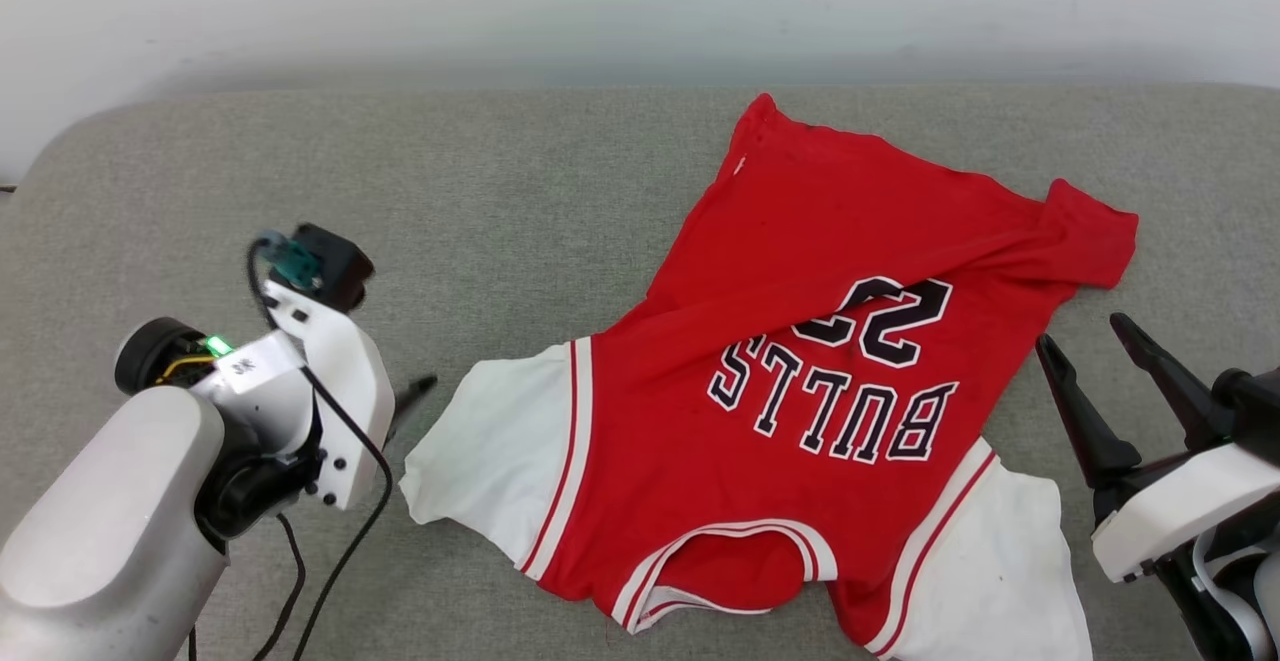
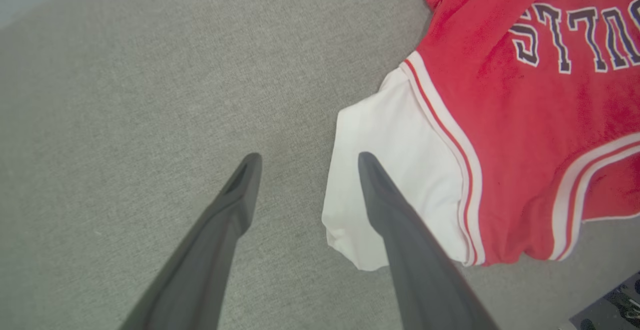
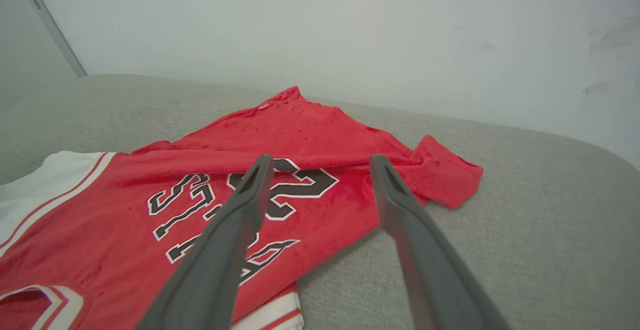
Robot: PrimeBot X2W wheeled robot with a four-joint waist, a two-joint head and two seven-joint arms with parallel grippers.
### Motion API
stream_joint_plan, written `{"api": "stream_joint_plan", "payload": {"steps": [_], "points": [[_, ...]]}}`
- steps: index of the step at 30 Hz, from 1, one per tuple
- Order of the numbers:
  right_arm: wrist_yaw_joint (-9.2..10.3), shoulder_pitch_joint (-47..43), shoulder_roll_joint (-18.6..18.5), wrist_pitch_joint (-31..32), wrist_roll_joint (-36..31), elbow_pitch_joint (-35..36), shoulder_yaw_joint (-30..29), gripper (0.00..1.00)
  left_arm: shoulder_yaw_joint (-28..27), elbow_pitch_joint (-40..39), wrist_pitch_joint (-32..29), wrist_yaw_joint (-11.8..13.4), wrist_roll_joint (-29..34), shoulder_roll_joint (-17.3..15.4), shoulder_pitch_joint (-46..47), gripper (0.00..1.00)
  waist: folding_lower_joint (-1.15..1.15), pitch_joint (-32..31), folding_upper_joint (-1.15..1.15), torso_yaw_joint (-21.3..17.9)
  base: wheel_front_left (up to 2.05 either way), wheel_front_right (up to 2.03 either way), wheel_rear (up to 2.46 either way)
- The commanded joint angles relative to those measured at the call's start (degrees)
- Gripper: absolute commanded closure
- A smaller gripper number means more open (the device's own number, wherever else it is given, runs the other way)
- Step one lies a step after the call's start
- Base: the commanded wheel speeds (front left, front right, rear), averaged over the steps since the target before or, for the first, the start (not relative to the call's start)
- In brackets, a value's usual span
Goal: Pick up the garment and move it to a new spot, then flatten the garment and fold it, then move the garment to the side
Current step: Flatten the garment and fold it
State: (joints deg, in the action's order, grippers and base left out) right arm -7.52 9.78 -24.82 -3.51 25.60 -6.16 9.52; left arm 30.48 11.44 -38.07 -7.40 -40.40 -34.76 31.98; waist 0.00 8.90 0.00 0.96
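Both grippers spread wide and empty, flanking the garment (image 1: 800, 361) on the grey cushion (image 1: 400, 191)

The garment lies chest-up, right of centre, collar toward the robot and hem toward the wall; a diagonal crease crosses it and one hem corner (image 1: 1090, 231) is folded over. The left gripper (image 2: 308, 158) hangs by the edge of the white sleeve (image 2: 395, 135), and the right gripper (image 1: 1082, 331) sits just off the other side. The likely risk is a shallow pinch – fingers closing on one layer, or on cushion fabric, so the cloth slips. Uneven grabs would probably skew it and deepen that crease – making flattening harder.
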Motion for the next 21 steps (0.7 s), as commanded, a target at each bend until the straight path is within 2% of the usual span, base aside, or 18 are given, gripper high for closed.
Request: {"api": "stream_joint_plan", "payload": {"steps": [1,5,8,11,17,18,19,20,21], "points": [[0.06,-0.83,0.54,0.23,-0.3,0.62,-0.32,0.0,0.51,-0.12,-0.69,-0.03,-0.31,-0.48,0.63,0.0,0.0,0.24,0.0,-0.25,0.0,0.0,0.0],[0.06,-2.54,1.63,2.18,-1.48,3.19,-1.61,0.0,6.18,0.5,-6.85,-0.03,-3.13,-2.6,2.14,0.0,0.0,1.2,0.0,-0.77,0.0,0.0,0.0],[0.06,-2.67,2.2,2.93,-1.81,4.15,-1.94,0.0,9.72,2.31,-9.19,-0.03,-4.07,-3.58,3.45,0.0,0.0,2.25,0.0,-1.28,0.0,0.0,0.0],[0.06,-1.92,2.4,3.26,-1.93,4.59,-1.93,0.0,12.53,4.86,-10.1,-0.03,-5.0,-3.27,4.6,0.0,0.0,3.2,0.0,-1.87,0.0,0.0,0.0],[0.06,-0.69,2.52,2.91,-1.91,4.05,-1.71,0.0,17.16,10.71,-8.07,-0.03,-5.8,-2.29,5.5,0.0,0.0,4.85,0.0,-2.85,0.0,0.0,0.0],[0.06,-0.62,2.53,2.9,-1.93,3.88,-1.67,0.0,17.93,11.46,-7.63,-0.02,-5.98,-2.3,5.38,0.04,0.0,5.0,0.0,-2.97,0.0,0.0,0.0],[0.06,-0.61,2.49,2.74,-1.96,3.74,-1.64,0.0,18.7,12.0,-7.08,0.05,-6.21,-2.44,5.46,0.62,0.0,5.09,0.0,-3.04,0.0,0.0,0.0],[0.06,-0.71,2.4,2.61,-1.91,3.61,-1.76,0.0,19.31,12.36,-6.52,0.06,-6.63,-2.62,5.52,1.0,0.0,5.13,0.0,-3.04,0.0,0.0,0.0],[0.06,-0.89,2.28,2.54,-1.85,3.49,-2.0,0.0,19.74,12.66,-6.04,0.07,-7.24,-2.92,5.55,1.0,0.0,5.15,0.0,-2.95,0.0,0.0,0.0]]}}
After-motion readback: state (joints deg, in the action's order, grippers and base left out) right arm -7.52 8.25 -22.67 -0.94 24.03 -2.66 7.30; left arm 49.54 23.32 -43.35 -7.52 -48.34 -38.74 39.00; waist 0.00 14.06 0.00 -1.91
